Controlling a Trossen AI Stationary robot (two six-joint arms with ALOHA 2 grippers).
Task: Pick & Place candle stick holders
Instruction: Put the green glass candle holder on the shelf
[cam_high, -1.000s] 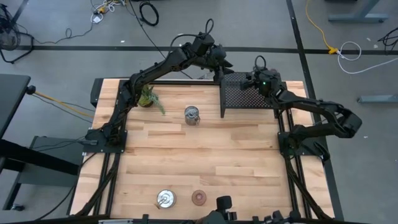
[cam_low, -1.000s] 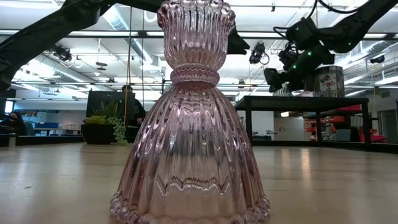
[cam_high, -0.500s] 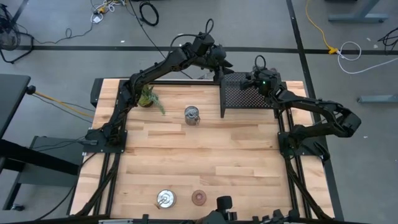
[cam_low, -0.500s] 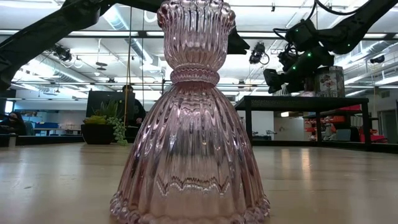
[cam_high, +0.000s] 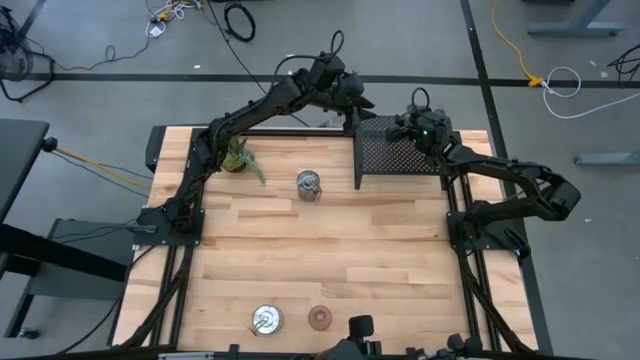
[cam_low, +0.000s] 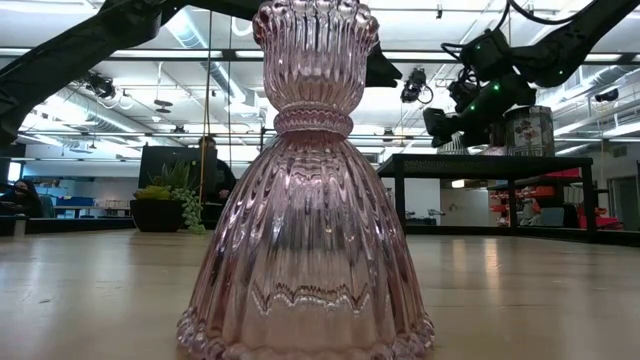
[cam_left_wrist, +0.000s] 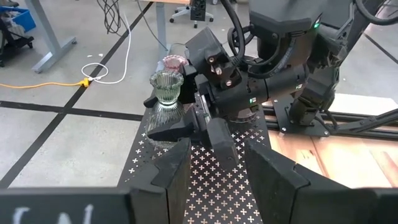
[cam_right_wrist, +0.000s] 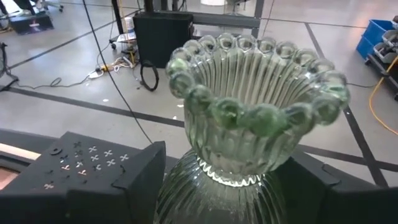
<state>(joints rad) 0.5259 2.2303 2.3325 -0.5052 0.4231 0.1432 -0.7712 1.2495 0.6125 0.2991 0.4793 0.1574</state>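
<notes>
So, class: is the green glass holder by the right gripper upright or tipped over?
Upright. The green holder stands on the black perforated stand, its beaded rim opening upward, with the right gripper around its lower body.

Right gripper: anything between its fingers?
Yes. In the right wrist view, a green glass candle holder stands between the right gripper's fingers, over the black perforated tray.

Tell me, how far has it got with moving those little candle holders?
Done: a pinkish glass holder already stands on the black perforated rack. In hand: the right gripper is at a green ribbed glass holder there; the left gripper hovers open nearby. Left: a shiny silver holder mid-table, another silver one and a pink ribbed glass holder at the near edge.
</notes>
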